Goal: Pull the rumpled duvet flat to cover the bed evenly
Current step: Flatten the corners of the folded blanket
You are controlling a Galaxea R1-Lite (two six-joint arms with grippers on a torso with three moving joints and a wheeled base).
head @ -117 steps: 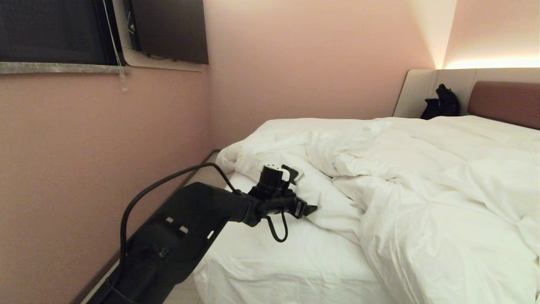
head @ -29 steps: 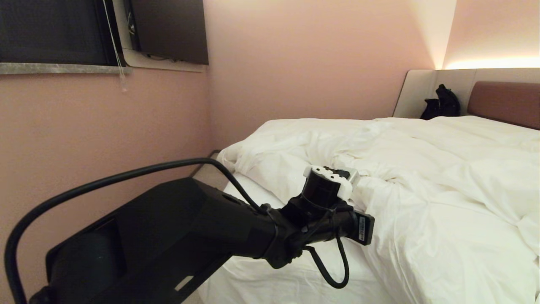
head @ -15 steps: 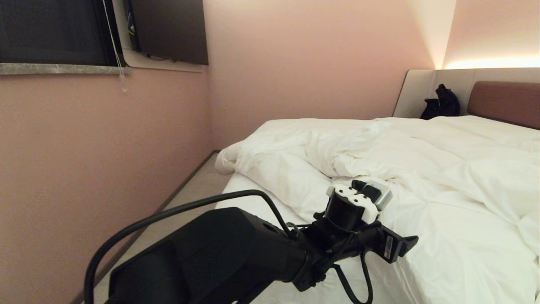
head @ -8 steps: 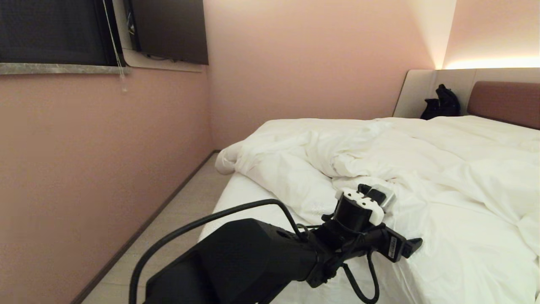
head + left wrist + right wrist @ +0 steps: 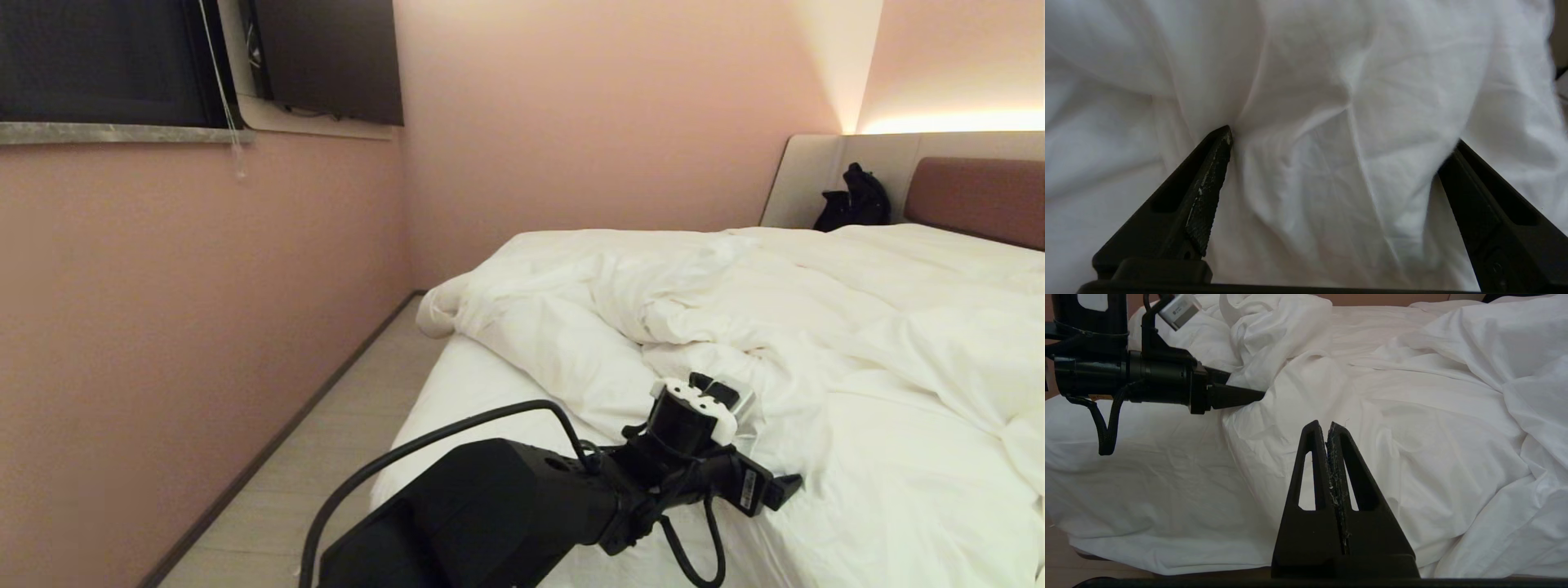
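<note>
The white duvet (image 5: 816,327) lies rumpled over the bed (image 5: 971,200), bunched in folds toward the far side. It leaves a strip of fitted sheet (image 5: 482,400) bare at the near left corner. My left gripper (image 5: 775,488) is low over the duvet's near edge, beside the bare strip. In the left wrist view that gripper (image 5: 1342,139) is open, its jaws wide apart and a creased bulge of duvet (image 5: 1339,102) between them. From the right wrist view its dark finger (image 5: 1237,395) pokes into a fold. My right gripper (image 5: 1327,425) is shut and empty, parked facing the bed's side.
A pink wall (image 5: 204,327) runs along the left, with a narrow strip of floor (image 5: 326,457) between it and the bed. A black bag (image 5: 857,200) sits by the pale headboard panel. A dark screen (image 5: 326,57) hangs high on the wall.
My left arm has drawn back, and the gripper is still at about the same height. The duvet's folds look much the same.
</note>
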